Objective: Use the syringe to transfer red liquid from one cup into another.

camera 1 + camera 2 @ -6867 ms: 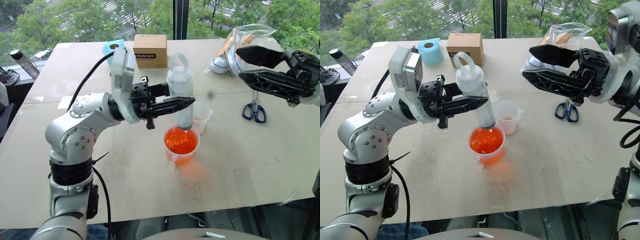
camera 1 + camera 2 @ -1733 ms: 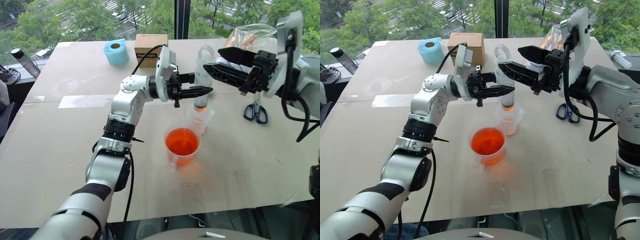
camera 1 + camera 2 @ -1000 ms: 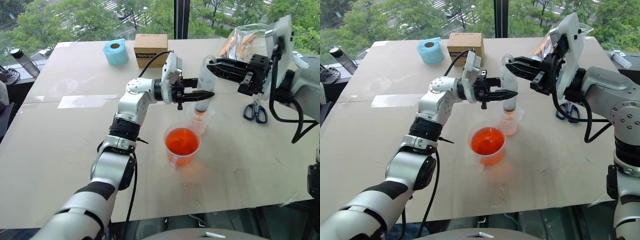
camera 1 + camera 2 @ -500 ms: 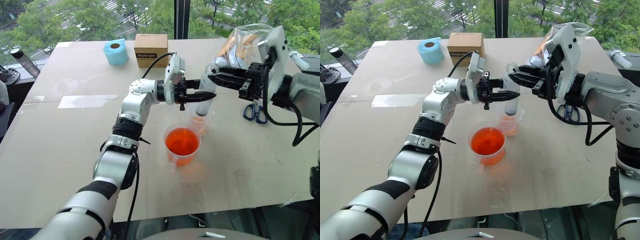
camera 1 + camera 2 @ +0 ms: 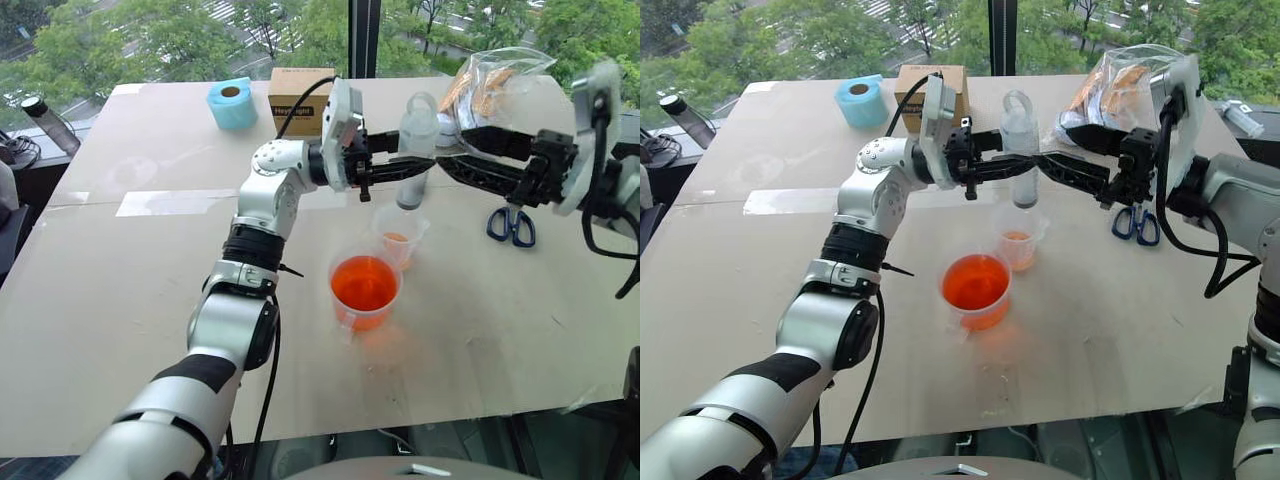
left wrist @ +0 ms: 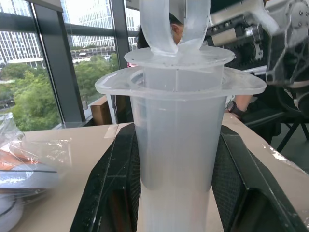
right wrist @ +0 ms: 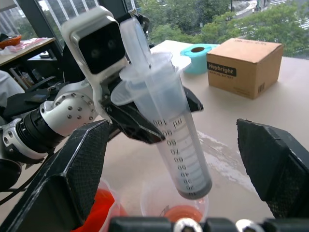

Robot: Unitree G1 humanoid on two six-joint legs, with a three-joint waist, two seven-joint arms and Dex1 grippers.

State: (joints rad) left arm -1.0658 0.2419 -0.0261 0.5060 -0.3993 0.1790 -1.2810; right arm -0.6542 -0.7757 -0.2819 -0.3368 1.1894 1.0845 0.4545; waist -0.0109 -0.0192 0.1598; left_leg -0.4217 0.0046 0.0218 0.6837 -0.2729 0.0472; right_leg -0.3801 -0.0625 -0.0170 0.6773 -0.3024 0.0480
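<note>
Clear plastic syringe (image 5: 1020,150) is held upright, clamped at mid-barrel in the closed left gripper (image 5: 1012,168), its tip raised just above the smaller clear cup (image 5: 1018,240), where a little red liquid (image 5: 1016,238) is seen at the bottom. Right gripper (image 5: 455,152) is spread wide and empty, beside the barrel on the robot's right, jaws lying level and pointed at it. Wider orange cup (image 5: 976,287) is set nearer the robot, just beside the small one; plunger appears fully pressed down
</note>
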